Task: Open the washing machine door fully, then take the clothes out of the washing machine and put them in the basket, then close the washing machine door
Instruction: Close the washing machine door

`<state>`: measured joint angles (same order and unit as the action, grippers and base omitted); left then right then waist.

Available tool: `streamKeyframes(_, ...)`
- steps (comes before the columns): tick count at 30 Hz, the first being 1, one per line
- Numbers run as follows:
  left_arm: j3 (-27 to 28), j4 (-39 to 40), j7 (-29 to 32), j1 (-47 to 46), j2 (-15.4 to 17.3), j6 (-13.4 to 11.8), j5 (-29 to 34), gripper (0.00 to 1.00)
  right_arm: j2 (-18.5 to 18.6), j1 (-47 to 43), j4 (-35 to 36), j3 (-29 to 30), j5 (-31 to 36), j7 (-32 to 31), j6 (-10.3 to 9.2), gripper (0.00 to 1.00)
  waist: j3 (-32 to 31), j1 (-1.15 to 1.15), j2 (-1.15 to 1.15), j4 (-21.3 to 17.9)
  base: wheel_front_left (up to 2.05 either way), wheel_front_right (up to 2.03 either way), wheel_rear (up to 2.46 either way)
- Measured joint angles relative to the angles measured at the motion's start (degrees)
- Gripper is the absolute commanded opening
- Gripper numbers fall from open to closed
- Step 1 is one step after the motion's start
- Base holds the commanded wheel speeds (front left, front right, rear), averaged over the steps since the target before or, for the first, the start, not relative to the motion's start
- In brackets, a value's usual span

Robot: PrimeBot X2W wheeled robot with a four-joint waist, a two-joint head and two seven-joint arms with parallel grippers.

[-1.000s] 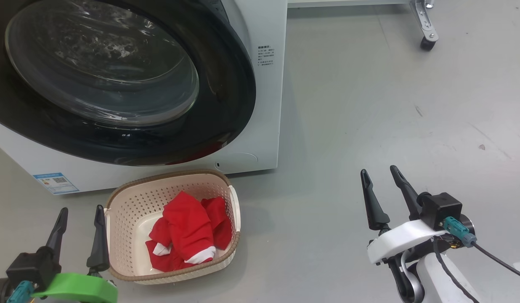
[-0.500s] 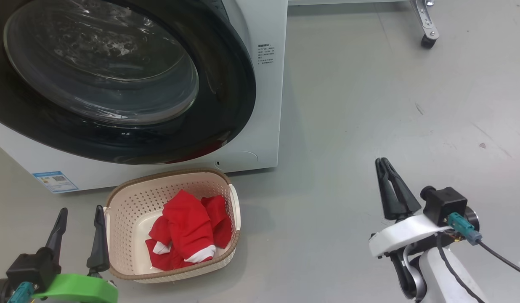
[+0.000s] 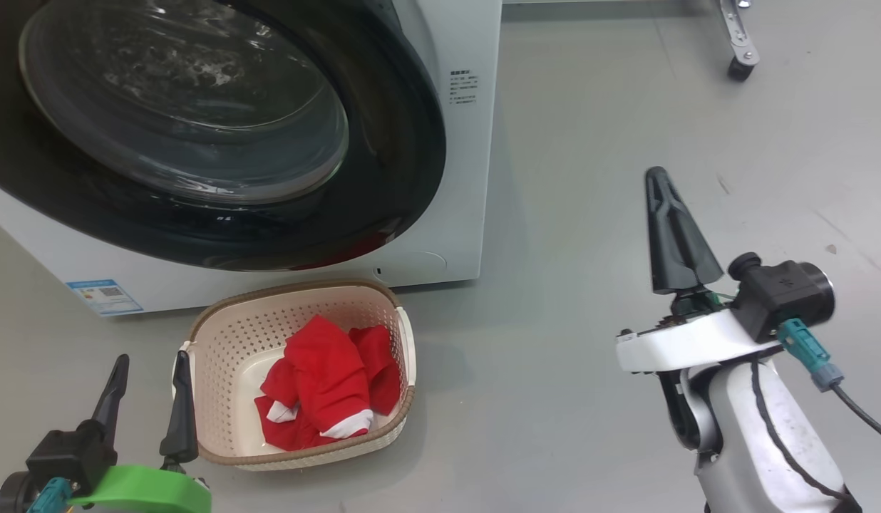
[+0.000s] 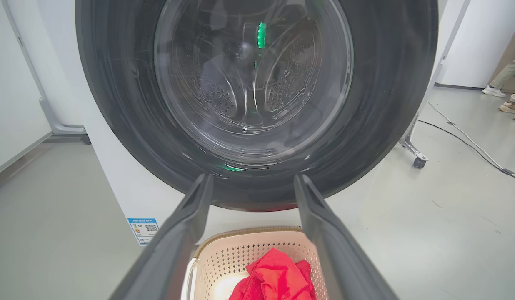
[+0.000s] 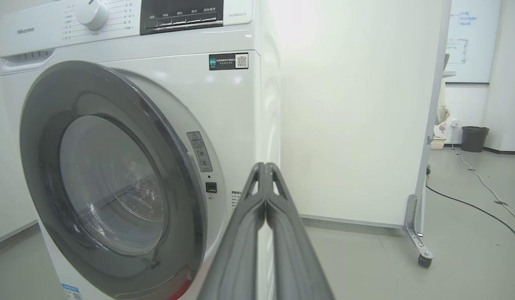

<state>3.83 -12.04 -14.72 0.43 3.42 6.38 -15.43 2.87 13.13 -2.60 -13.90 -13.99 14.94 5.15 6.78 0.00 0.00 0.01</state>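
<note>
over the grey floor point(image 3: 576, 164), right gripper point(image 3: 656, 175) pressed together, left gripper point(image 3: 152, 356) spread, both empty.

The washing machine point(image 5: 241, 108) bears the brand name Hisense point(image 5: 26, 30) at the top left of its front. A black QR-code sticker point(image 5: 228, 61) sits below the display point(image 5: 180, 14); a blue QR-code label point(image 3: 104, 296) sits at the lower front corner. Their small print is illegible.

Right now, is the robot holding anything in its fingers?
No, nothing. The right fingers are shut on air, the left fingers stand open and empty. The clothes lie in the basket.
</note>
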Motion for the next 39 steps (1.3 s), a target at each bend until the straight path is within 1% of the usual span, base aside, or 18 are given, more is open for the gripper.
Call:
streamKeyframes(5, -0.59, -0.30, 0.00, -0.05, -0.48, 0.07, 0.22, 1.00, 0.03, 1.78, 1.43, -3.94, 2.10, 0.00, 1.30, 0.00, 0.34, 0.00, 0.00, 1.70, 0.00, 0.00, 0.00)
streamKeyframes(7, -0.78, -0.46, 0.01, -0.07, -0.57, 0.15, 0.38, 1.00, 0.26, 2.47, 1.43, -5.84, 3.05, 0.00, 1.36, 0.00, 0.49, 0.00, 0.00, 2.61, 0.00, 0.00, 0.00)
streamKeyframes(9, -0.94, -0.53, 0.00, -0.07, -0.66, 0.46, 0.38, 1.00, 0.87, 2.94, 0.99, -7.94, 3.53, 0.00, 1.83, 0.00, 0.67, 0.00, 0.00, 3.62, 0.00, 0.00, 0.00)
streamKeyframes(16, -2.08, -0.47, 0.01, -0.12, -0.85, 0.48, 0.37, 1.00, 3.41, 3.71, -4.80, -15.21, 4.59, 0.00, 1.86, 0.00, 1.72, 0.00, 0.00, 7.71, 0.00, 0.00, 0.00)
streamKeyframes(17, -2.31, -0.41, 0.01, -0.13, -0.92, 0.48, 0.35, 1.00, 4.41, 4.80, -6.50, -16.66, 5.02, -0.55, 1.86, 0.00, 2.23, 0.00, 0.00, 8.95, 0.00, 0.00, 0.00)
streamKeyframes(21, -3.22, -0.08, 0.00, -0.26, -0.98, 0.49, 0.30, 1.00, 6.43, 8.18, -8.75, -19.07, 5.16, -1.72, 1.86, 0.00, 3.67, 0.00, 0.00, 11.30, 0.00, 0.00, 0.00)
streamKeyframes(28, -5.23, 0.29, 0.00, -2.10, -1.12, 0.52, -0.79, 1.00, 10.14, 15.36, -11.69, -20.47, 5.12, -3.59, 1.86, 0.00, 7.70, 0.00, 0.00, 14.69, 0.00, 0.00, 0.00)
streamKeyframes(33, -7.68, 0.49, 0.01, -4.08, -1.21, 0.53, -4.16, 1.00, 12.98, 20.56, -13.54, -21.35, 4.82, -4.61, 1.86, 0.00, 11.00, 0.00, 0.00, 16.75, 0.00, 0.00, 0.00)
streamKeyframes(39, -10.45, 1.36, 0.00, -6.97, -1.38, 0.56, -6.76, 1.00, 16.05, 26.71, -15.52, -22.53, 3.92, -5.22, 1.86, 0.00, 14.82, 0.00, 0.00, 18.92, 0.00, 0.00, 0.00)
